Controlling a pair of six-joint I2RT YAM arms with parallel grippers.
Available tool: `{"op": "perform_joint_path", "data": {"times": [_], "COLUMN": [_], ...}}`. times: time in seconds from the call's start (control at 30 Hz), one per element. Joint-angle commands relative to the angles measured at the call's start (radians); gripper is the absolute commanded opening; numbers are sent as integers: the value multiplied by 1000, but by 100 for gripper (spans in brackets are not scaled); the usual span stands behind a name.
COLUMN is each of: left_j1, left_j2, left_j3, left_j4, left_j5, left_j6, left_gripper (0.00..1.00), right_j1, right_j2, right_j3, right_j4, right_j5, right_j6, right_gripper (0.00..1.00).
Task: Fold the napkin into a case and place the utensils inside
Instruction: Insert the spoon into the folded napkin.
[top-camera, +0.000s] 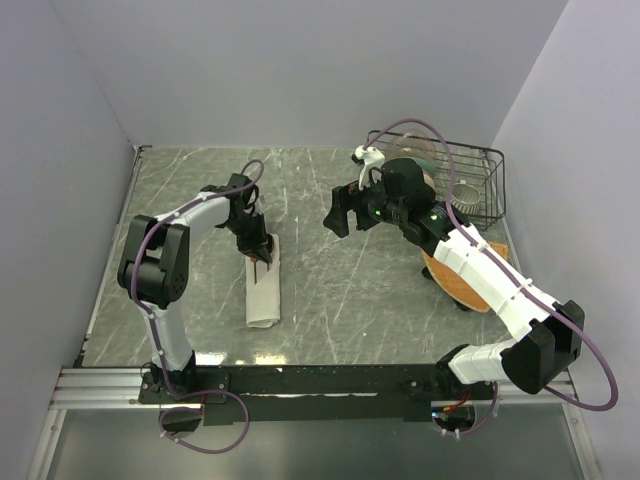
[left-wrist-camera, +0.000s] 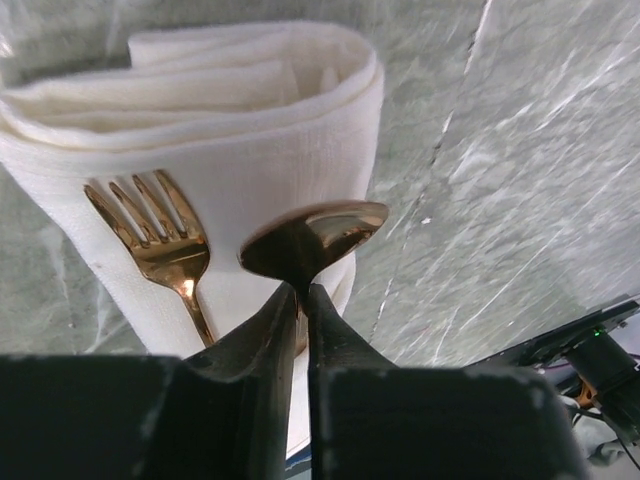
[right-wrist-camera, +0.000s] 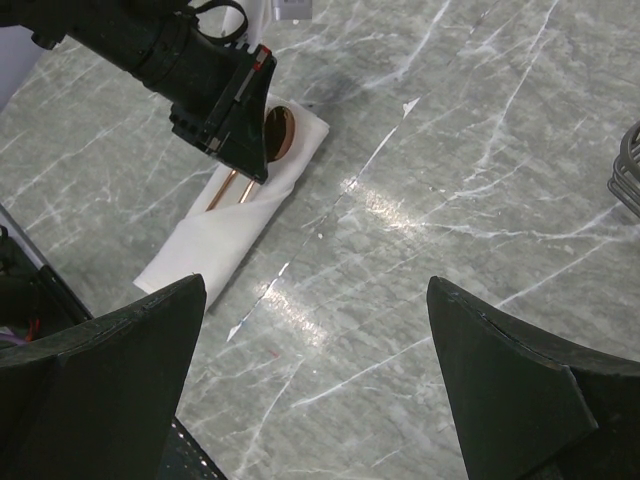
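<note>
Looks like the closing step: laying the utensils on the case, the cream napkin already folded to a narrow strip directly under and ahead of the left pincer. From the left wrist, fingers drawn almost together with only a thin slit, the spoon running by its neck into that slit, round bowl just beyond the tips and seemingly lifted off the cloth; cannot tell whether pinched or merely lying between. Fork just left of the tips, flat on the cloth, tines pointing away, handle vanishing behind the left finger. Next, as a judgement: letting the spoon settle beside the fork, then backing straight up without dragging either piece or rucking the fold; perhaps a nudge deeper, with both heads lying exposed on top. Tines, bowl and rolled far edge plain only in the left wrist view; only a little of the other arm there. From above, the whole strip, reaching from the left tips back toward the arm bases, plus a wire basket and an orange mat behind the right pincer. From the right wrist, fingers spread wide and empty above the marble table, case well off ahead and to the left, two copper handles side by side beneath the left pincer.
</note>
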Motion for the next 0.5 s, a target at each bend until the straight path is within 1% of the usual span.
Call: {"op": "perform_joint_path", "data": {"times": [0.0, 0.03, 0.13, 0.2, 0.3, 0.33, 0.43, 0.47], "left_j1": [-11, -9, -9, -9, -11, -9, -7, -7], "left_j2": [-48, -49, -55, -63, -98, -120, -187, -207], "left_j3": [-16, -15, -10, 1, 45, 82, 160, 182], "left_j4": [-3, -5, -13, -14, -16, -22, -4, 4], "left_j5": [-12, -25, -44, -47, -45, -52, -82, -108], "left_j6": [-30, -30, -26, -22, -8, 1, 33, 46], "left_gripper": [17, 18, 26, 29, 31, 31, 36, 41], "right_j1": [-8, -8, -8, -8, -7, -8, -10, -10], "right_j2": [-19, -19, -15, -12, -2, 1, 13, 18], "right_j3": [16, 14, 23, 31, 49, 54, 89, 106], "right_j4": [26, 26, 23, 22, 17, 13, -1, -9], "right_j5": [3, 4, 9, 14, 14, 17, 38, 44], "right_j6": [-9, -9, -13, -17, -25, -29, -48, -57], "right_gripper": [100, 100, 100, 100, 100, 100, 100, 100]}}
